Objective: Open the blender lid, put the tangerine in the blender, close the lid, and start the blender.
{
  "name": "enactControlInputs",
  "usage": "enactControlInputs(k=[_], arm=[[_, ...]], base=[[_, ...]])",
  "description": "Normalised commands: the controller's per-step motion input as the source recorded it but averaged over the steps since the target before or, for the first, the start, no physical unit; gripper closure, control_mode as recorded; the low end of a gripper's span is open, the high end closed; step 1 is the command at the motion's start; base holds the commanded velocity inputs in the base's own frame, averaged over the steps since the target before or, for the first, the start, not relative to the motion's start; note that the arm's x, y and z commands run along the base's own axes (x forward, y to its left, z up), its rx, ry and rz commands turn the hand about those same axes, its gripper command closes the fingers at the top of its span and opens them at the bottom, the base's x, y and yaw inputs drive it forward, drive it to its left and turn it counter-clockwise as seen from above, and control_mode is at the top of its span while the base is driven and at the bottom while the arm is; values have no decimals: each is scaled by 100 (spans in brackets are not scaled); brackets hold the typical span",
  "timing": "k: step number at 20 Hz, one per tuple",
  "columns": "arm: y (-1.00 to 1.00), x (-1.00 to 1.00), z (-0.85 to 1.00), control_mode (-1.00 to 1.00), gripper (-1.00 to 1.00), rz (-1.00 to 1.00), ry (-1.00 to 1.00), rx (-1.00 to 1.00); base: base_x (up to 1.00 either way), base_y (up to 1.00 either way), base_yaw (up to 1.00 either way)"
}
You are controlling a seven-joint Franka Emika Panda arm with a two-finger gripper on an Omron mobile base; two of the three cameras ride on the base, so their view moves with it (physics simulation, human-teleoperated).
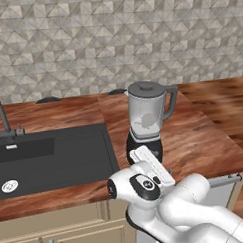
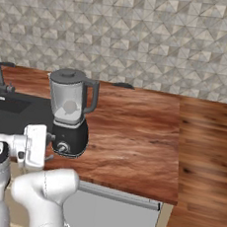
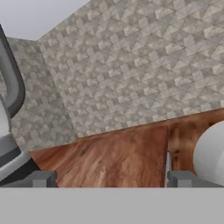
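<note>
The blender (image 1: 146, 123) stands upright on the wooden counter (image 1: 204, 140), and its dark grey lid (image 1: 144, 87) sits on the jar's rim. The blender (image 2: 69, 108) has a silver front knob (image 2: 62, 148) on its black base. My gripper (image 2: 49, 146) hovers low, just in front of that base and close to the knob. In the hand view the gripper (image 3: 111, 181) is open with nothing between its fingertips (image 3: 43, 179), and the blender's handle and base (image 3: 12, 162) lie at the left edge. The tangerine is inside the blender jar.
A black sink (image 1: 55, 156) with a faucet (image 1: 1, 116) lies left of the blender. The counter's front edge (image 2: 127, 194) runs above a grey appliance front. The tiled wall (image 1: 115, 38) stands behind, and bare counter (image 2: 133, 132) stretches to the blender's right.
</note>
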Motion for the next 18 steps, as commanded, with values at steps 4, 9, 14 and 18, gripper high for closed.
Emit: enactControlInputs(k=[4,9,14,18], arm=[[0,26,-9,-100,-100,0,-4,1],[0,13,-19,-100,-100,0,-5,1],[-2,16,-17,-100,-100,0,-2,0],[-2,20,-17,-100,-100,-1,0,0]], base=[[0,0,0],[0,0,0],[0,0,0],[0,0,0]])
